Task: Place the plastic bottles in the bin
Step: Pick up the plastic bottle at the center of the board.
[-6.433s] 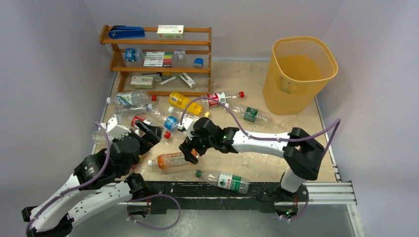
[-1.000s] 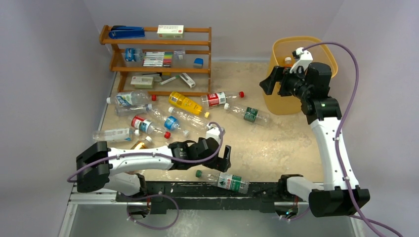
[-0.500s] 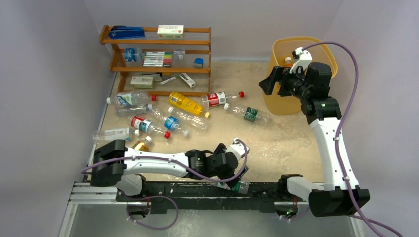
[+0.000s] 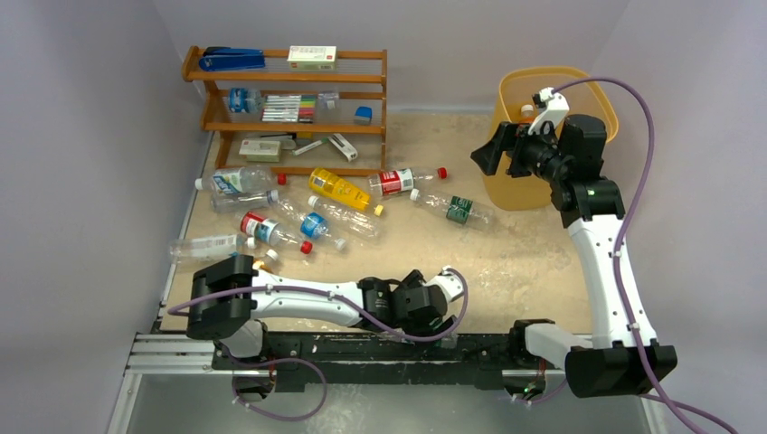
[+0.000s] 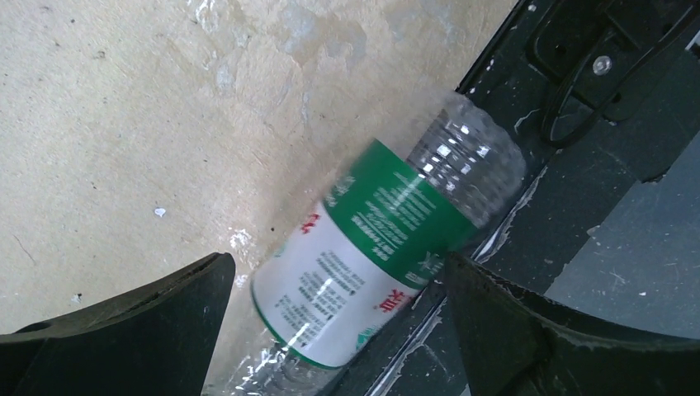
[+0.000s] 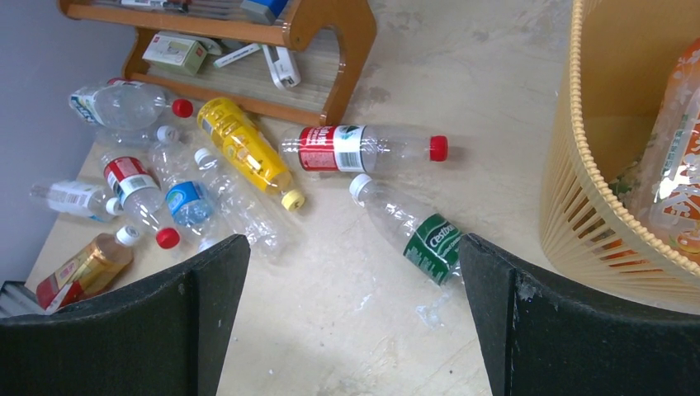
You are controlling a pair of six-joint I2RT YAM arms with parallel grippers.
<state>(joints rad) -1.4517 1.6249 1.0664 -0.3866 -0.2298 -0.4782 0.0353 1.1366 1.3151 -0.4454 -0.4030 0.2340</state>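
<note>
My left gripper [image 4: 436, 314] is low at the table's front edge, open. A clear bottle with a green and white label [image 5: 371, 247] lies between its spread jaws [image 5: 338, 330], partly on the black rail. My right gripper [image 4: 493, 149] is raised beside the left rim of the yellow-orange bin [image 4: 592, 99], open and empty [image 6: 355, 322]. An orange-labelled bottle [image 6: 681, 165] lies inside the bin [image 6: 578, 206]. Several bottles lie on the table: a yellow one [image 4: 336, 189], a red-labelled one [image 4: 398, 181], a green-labelled one [image 4: 457, 209], a blue-labelled one [image 4: 312, 224], an amber one [image 4: 262, 264].
A brown wooden shelf rack [image 4: 285, 81] with pens and small boxes stands at the back left. Grey walls close in the left, back and right sides. The black rail [image 4: 344, 348] runs along the front edge.
My left arm has swept right along the front edge and lowered over the green-labelled bottle. The orange bottle from the table front now lies in the bin. My right gripper has risen and moved to the bin.
</note>
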